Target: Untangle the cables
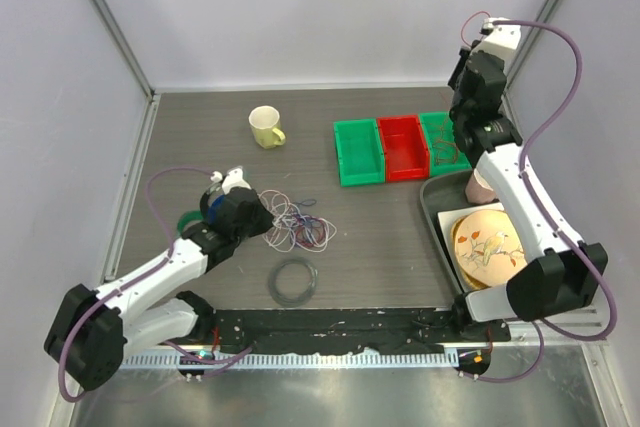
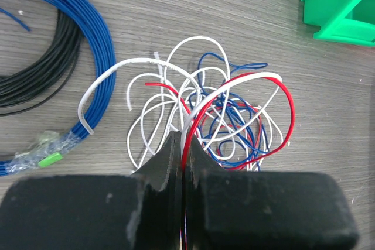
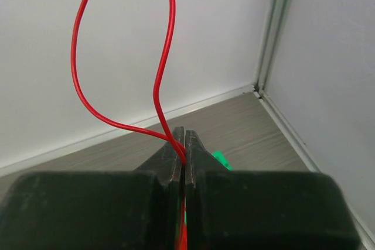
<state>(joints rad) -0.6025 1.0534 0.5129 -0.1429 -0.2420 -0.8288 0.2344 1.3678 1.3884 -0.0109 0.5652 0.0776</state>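
- Top view: the cables (image 1: 300, 225) lie in one loopy tangle on the table (image 1: 390, 247). My left pincer (image 1: 248, 209) is at the left edge of the tangle. A dark grey coil (image 1: 295, 282) lies apart from it.
- Left wrist view: my left pincer is fully closed. Red and white strands of the tangle go in between its tips. A blue ring (image 2: 96, 45) lies just beside the tangle.
- Right wrist view: my right pincer (image 3: 181, 141) is closed on a red cable (image 3: 76, 57). This cable rises as a loop in the air.

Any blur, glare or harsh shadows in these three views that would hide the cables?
Top external: even light, soft shadows, no glare; cables small but distinct. Left wrist: cables sharp, left gripper dark and featureless. Right wrist: red cable crisp against the wall, right gripper equally dark.
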